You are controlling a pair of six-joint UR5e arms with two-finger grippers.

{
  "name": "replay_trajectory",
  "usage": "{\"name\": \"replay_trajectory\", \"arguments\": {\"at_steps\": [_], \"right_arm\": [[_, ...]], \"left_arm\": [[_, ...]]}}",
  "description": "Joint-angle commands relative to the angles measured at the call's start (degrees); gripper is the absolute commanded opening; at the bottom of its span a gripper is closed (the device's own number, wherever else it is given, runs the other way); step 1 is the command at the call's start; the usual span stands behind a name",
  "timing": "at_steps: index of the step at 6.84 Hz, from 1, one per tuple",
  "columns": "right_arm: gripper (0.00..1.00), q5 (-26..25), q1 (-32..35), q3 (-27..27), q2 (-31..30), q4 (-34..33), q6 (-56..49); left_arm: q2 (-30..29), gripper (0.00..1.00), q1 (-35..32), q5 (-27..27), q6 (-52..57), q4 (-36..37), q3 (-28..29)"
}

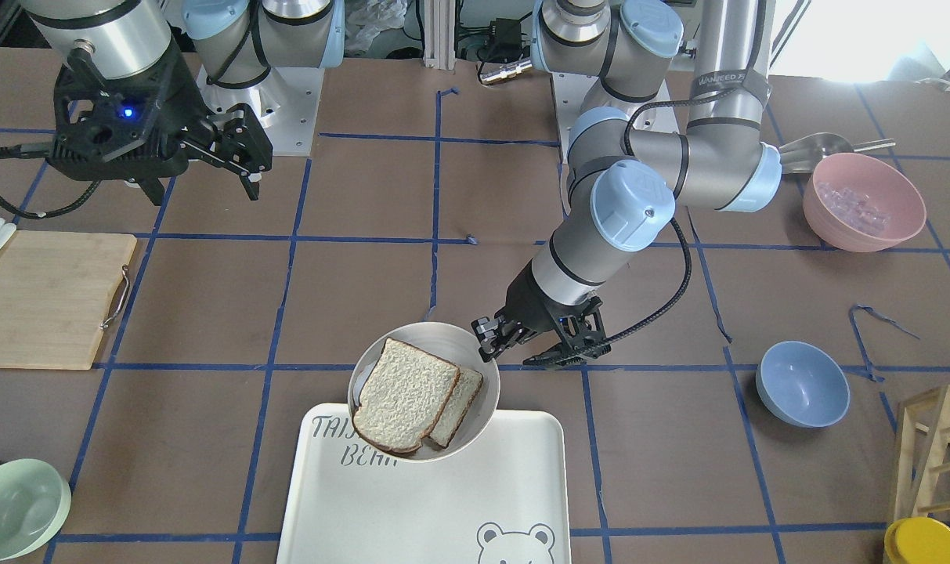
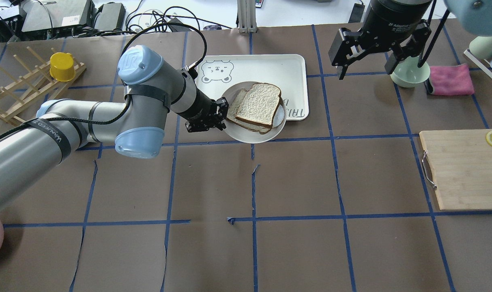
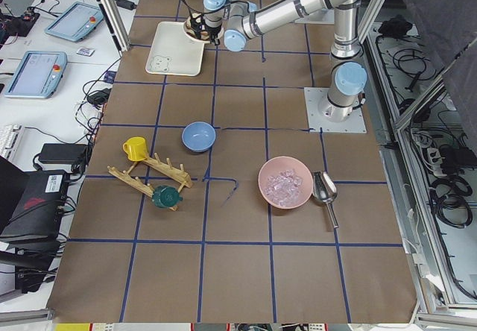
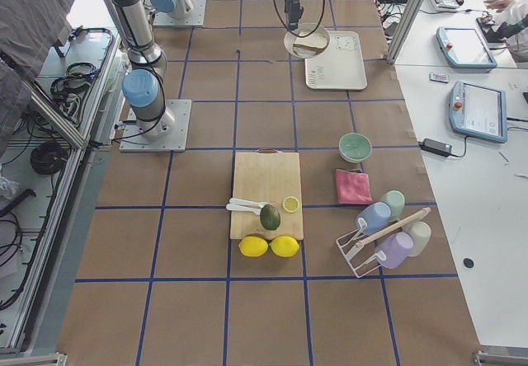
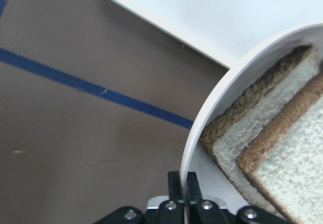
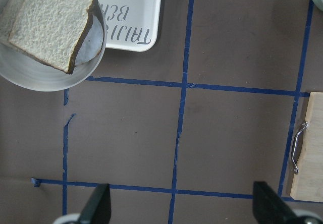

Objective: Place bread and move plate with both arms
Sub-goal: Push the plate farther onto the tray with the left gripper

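Overhead exterior and front-facing cameras look steeply down on the plate (image 1: 424,333) from opposite counter (image 1: 349,282) sides. Both end cameras sit high, far from it. The left wrist camera hugs its rim; the right wrist's looks down, plate in its corner.

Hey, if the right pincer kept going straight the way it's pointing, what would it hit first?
Likely the bare brown table cover, near a blue tape line, between the plate and the cutting board. The right pincer is open; depth is unclear.
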Motion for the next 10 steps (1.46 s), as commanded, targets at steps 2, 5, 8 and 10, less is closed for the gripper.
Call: {"name": "replay_trajectory", "arguments": {"at_steps": [2, 5, 8, 10], "right_arm": [[1.00, 0.1, 0.0, 0.0, 0.0, 0.0, 0.0], [1.00, 0.1, 0.0, 0.0, 0.0, 0.0, 0.0], [1.00, 0.1, 0.1, 0.0, 0.0, 0.0, 0.0], [1.00, 0.1, 0.1, 0.0, 0.0, 0.1, 0.0]], "left_arm": [[-11.6, 0.00, 0.2, 0.3, -1.1, 0.0, 12.3], [-14.6, 0.00, 1.9, 0.3, -1.1, 0.0, 12.7], [-15.1, 0.99, 2.1, 0.3, -2.5, 0.1, 13.1], [-11.2, 1.00, 2.1, 2.9, -2.2, -5.2, 13.2]]}}
